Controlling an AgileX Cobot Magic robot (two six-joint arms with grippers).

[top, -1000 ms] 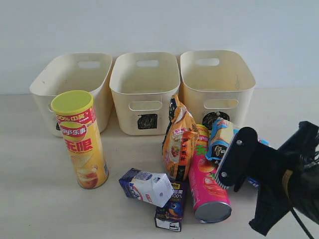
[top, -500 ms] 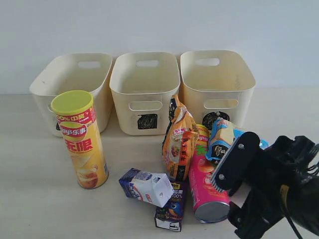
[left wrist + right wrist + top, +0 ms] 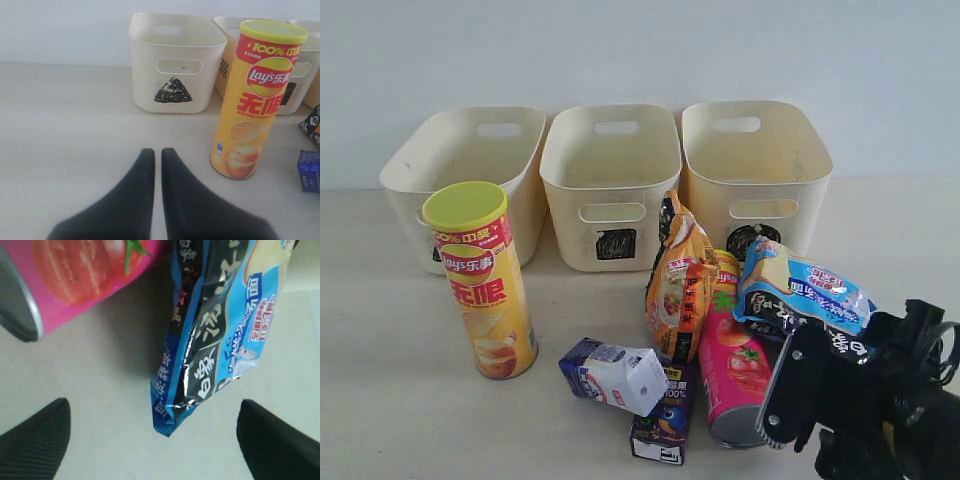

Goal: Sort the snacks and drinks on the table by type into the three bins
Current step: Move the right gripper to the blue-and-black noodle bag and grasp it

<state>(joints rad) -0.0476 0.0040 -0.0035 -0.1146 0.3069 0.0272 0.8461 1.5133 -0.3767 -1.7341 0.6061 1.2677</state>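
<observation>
Our right gripper [image 3: 153, 405], jaws spread wide, faces the blue-black foil bag [image 3: 215, 340] just ahead, its long axis running away from us; our left gripper [image 3: 156, 152], pressed together, sits well apart.

The left hand [image 3: 157, 152] is closed. Its two black fingers [image 3: 130, 200] lie side by side with only a thin slit between them, tapering to rounded tips, and they grip nothing. It points forward, low and about level over the counter [image 3: 60, 125].

The right hand [image 3: 152, 410] is spread wide. Its ribbed black fingertips [image 3: 35, 440] sit far apart at either edge of the right wrist view, aimed down at the counter. In the exterior view the right arm [image 3: 890, 420] comes in at the lower right corner, a bulky black wrist with looping cables. One flat finger plate [image 3: 798, 385] with two screws faces the camera, tilted slightly off upright.
</observation>
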